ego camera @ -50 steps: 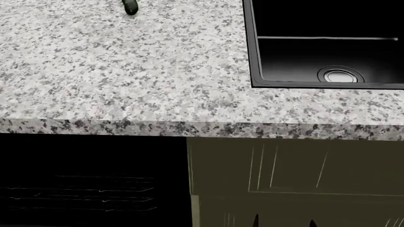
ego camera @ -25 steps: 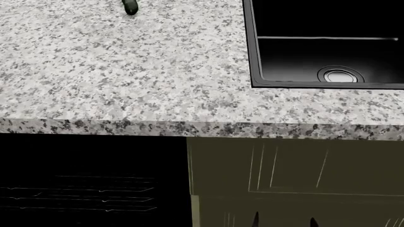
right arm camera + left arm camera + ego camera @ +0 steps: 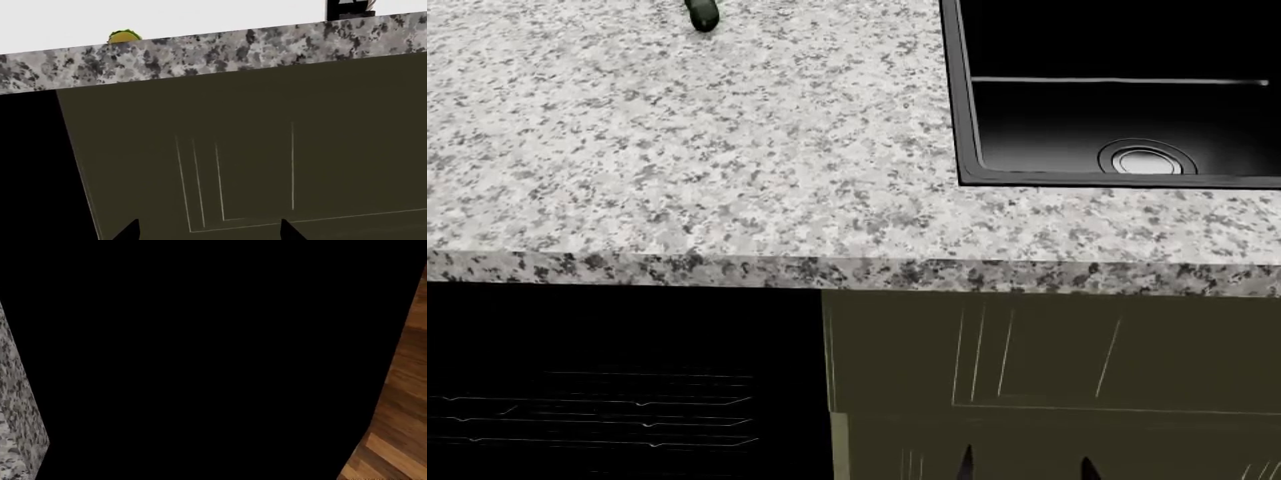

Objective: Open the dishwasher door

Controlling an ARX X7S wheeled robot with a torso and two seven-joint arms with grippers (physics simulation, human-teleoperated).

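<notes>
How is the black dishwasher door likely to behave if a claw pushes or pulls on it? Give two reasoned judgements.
The dishwasher door looks like a flat, rigid panel, so it should swing as one piece rather than flex. Its plain dark face shows no handle in these views, so a claw would probably slip and need an edge to hook. The right claw faces the olive cabinet front instead.

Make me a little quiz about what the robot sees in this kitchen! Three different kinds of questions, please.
1. True or false: the right gripper points at the olive-green cabinet front.
2. What is set into the granite countertop? A) a black sink B) a stove C) a basket
3. Fill in: in the left wrist view, the floor is made of ____.

Key: 1 true; 2 A; 3 wood.
</notes>
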